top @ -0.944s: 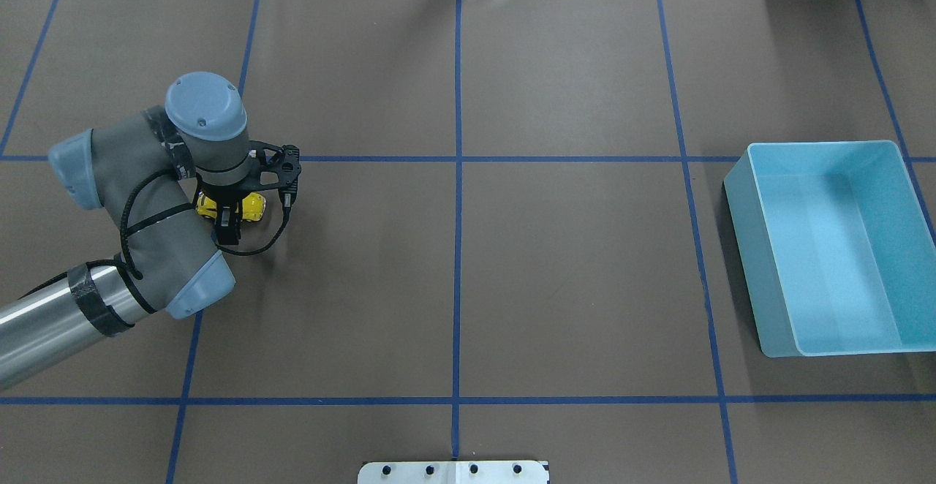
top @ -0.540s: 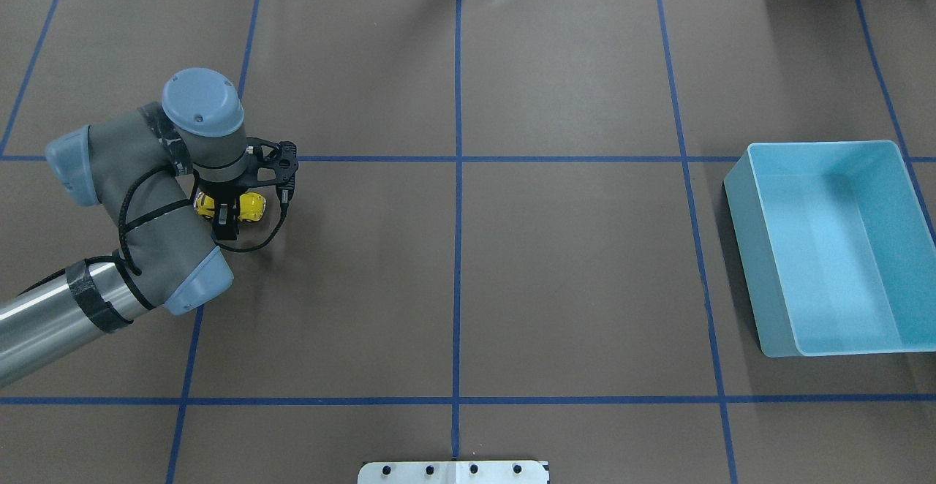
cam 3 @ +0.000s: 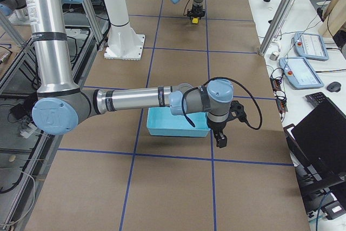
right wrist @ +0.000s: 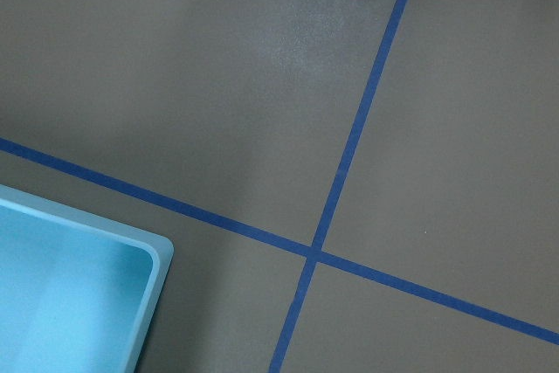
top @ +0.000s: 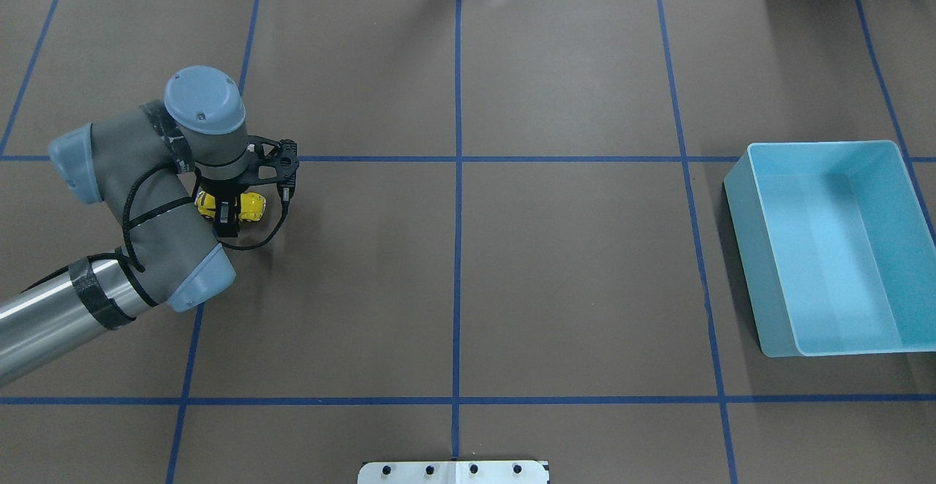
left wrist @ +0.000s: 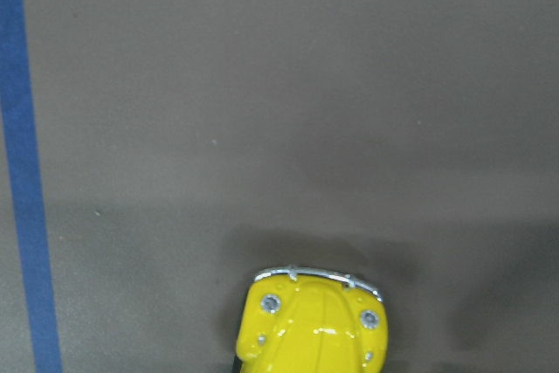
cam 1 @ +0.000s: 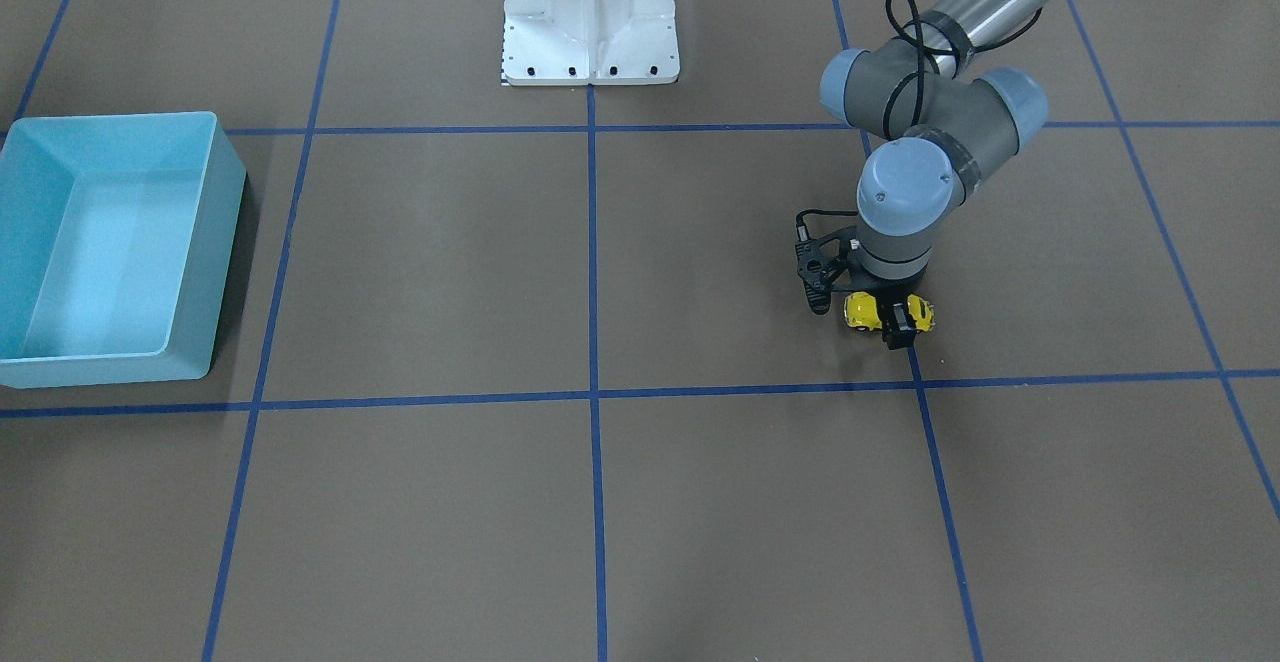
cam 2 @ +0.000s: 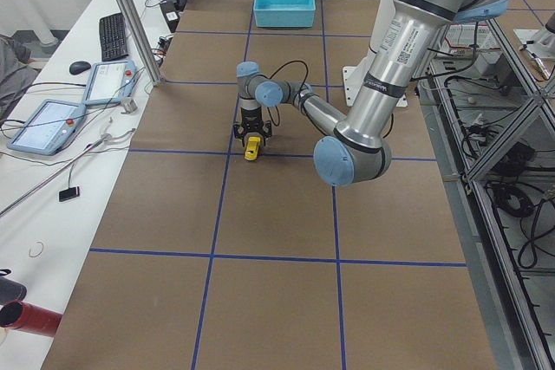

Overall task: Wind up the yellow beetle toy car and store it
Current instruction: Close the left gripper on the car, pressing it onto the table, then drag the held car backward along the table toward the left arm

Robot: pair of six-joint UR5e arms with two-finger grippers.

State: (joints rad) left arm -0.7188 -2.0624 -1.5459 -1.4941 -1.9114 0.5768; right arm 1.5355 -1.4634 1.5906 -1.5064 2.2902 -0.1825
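The yellow beetle toy car (top: 253, 206) sits on the brown table at the left, wheels on or just above the surface. My left gripper (top: 228, 212) points straight down over it, with its black fingers (cam 1: 897, 323) closing around the car's sides (cam 1: 860, 310). The left wrist view shows the car's rounded yellow end (left wrist: 310, 325) at the bottom edge, next to a blue tape line. The far small arm in the exterior right view shows the same gripper (cam 3: 194, 19). My right gripper (cam 3: 220, 139) hangs beside the light blue bin (cam 3: 173, 127); I cannot tell whether it is open or shut.
The light blue bin (top: 747, 250) stands open at the table's far right, also at the left in the front-facing view (cam 1: 218, 242) and in the right wrist view (right wrist: 131, 255). Blue tape lines grid the brown table. A white robot base plate (cam 1: 590, 12) is at the near edge.
My left wrist and the car have stayed almost in place. The bin has not moved.
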